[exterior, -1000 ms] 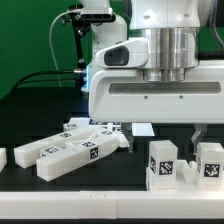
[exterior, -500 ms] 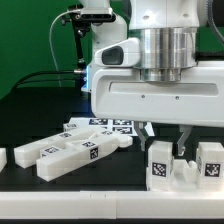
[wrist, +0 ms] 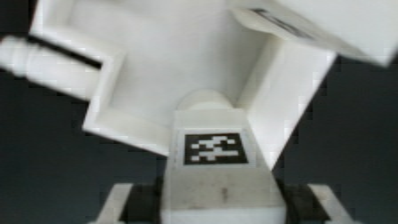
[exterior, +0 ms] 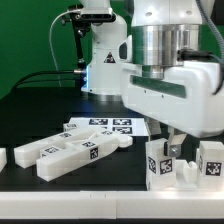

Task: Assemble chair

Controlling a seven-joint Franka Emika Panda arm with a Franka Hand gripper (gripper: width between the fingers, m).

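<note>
Turned at the wrist since a second ago: broad flat face of the arm (exterior: 170, 95), then square to the camera, now angled toward the exterior view's left. Height unchanged, the gripper (exterior: 168, 152) still at the top of one upright block of the chair piece (exterior: 158, 172), the block on the exterior view's left. Narrowed as well: fingers set wider half a second ago, now drawn in. The gripped block turned with the gripper; nothing else shifted on the worktop (exterior: 110, 182).

Clenched on the chair piece, as far as can be judged. In the wrist view, fingers (wrist: 135, 205) flanking a narrow raised ridge of that piece (wrist: 196, 80), close against its sides with no gap to be made out, gripper (wrist: 217, 208) centred on it.

Chair piece standing near the worktop's front edge, toward the corner on the exterior view's right. Near the same edge, toward the exterior view's left, a heap of loose chair parts (exterior: 70, 152) lying flat, well apart from the gripped piece. Behind the heap, nearer the worktop's middle, the marker board (exterior: 108, 127), flat.

Labels: square black-and-white tags only. Two to be seen on the left upright block, one on the right, several on the heap and the marker board, one (wrist: 214, 147) on the ridge just ahead of the fingers in the wrist view. Patterns blocky and blurred, not readable as writing.
</note>
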